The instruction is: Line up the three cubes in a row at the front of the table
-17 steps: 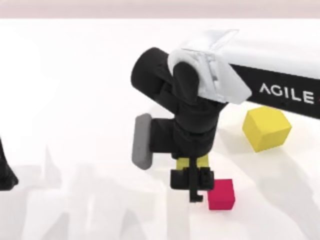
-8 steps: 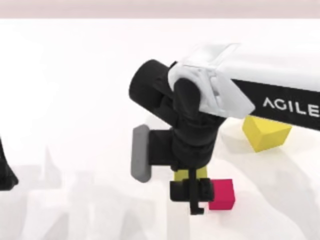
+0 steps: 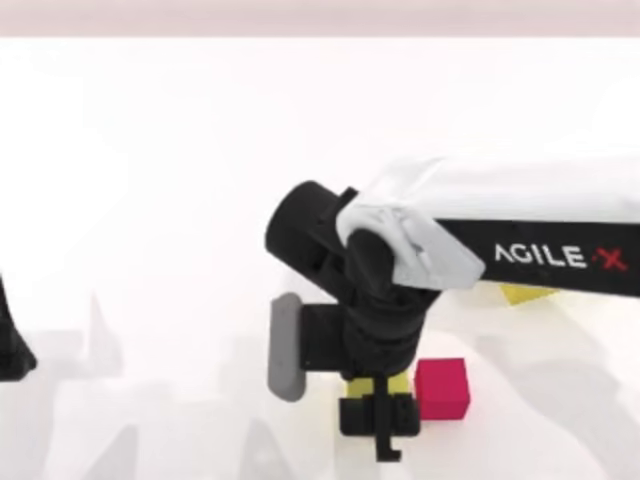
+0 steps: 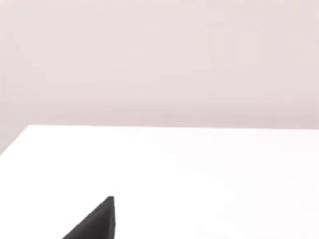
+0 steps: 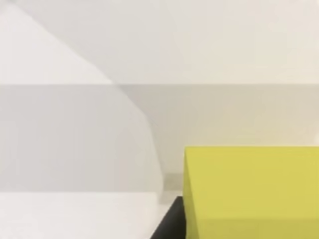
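Note:
My right gripper [image 3: 380,412] is shut on the smaller yellow cube [image 3: 398,384], low over the table [image 3: 150,200] near its front edge. That cube sits just left of the small magenta-red cube [image 3: 442,388], close beside it. In the right wrist view the yellow cube [image 5: 251,191] fills the lower corner against one dark finger [image 5: 172,224]. The largest yellow cube [image 3: 525,293] is mostly hidden under my right arm, with only a sliver showing. My left gripper [image 3: 8,352] is parked at the table's left edge, with one dark finger [image 4: 94,221] showing.
My right arm's white and black forearm [image 3: 540,240] reaches in from the right across the middle of the table. A grey pad [image 3: 287,345] juts out to the left of its wrist.
My right arm has moved toward the front of the table, carrying the yellow cube down beside the red cube. It now covers nearly all of the largest yellow cube.

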Controlling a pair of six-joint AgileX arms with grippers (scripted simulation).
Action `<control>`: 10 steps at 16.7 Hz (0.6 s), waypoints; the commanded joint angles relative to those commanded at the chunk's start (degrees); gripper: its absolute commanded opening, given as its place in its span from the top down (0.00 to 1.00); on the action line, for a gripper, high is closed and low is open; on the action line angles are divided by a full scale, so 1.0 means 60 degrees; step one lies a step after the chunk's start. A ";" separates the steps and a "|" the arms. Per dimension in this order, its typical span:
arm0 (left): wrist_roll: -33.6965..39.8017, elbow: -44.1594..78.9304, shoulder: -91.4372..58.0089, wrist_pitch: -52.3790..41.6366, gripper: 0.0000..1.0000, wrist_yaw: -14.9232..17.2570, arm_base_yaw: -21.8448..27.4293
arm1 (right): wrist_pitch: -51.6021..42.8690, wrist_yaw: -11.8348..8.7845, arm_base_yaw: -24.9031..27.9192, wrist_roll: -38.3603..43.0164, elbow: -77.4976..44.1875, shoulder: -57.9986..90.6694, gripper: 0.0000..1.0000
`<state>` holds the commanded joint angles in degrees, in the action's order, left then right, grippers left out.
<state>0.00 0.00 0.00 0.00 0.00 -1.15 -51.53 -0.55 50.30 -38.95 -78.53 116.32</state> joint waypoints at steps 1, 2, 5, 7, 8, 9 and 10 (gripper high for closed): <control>0.0000 0.0000 0.0000 0.0000 0.00 0.0000 0.0000 | 0.0000 0.0000 0.0000 0.0000 0.0000 0.0000 1.00; 0.0000 0.0000 0.0000 0.0000 0.00 0.0000 0.0000 | 0.0000 0.0000 0.0000 0.0000 0.0000 0.0000 1.00; 0.0000 0.0000 0.0000 0.0000 0.00 0.0000 0.0000 | 0.0000 0.0000 0.0000 0.0000 0.0000 0.0000 0.77; 0.0000 0.0000 0.0000 0.0000 0.00 0.0000 0.0000 | 0.0000 0.0000 0.0000 0.0000 0.0000 0.0000 0.62; 0.0000 0.0000 0.0000 0.0000 0.00 0.0000 0.0000 | 0.0000 0.0000 0.0000 0.0000 0.0000 0.0000 0.55; 0.0000 0.0000 0.0000 0.0000 0.00 0.0000 0.0000 | 0.0000 0.0000 0.0000 0.0000 0.0000 0.0000 0.47; 0.0000 0.0000 0.0000 0.0000 0.00 0.0000 0.0000 | 0.0000 0.0000 0.0000 0.0000 0.0000 0.0000 0.40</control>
<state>0.00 0.00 0.00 0.00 0.00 -1.15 -51.53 -0.55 50.30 -38.95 -78.53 116.32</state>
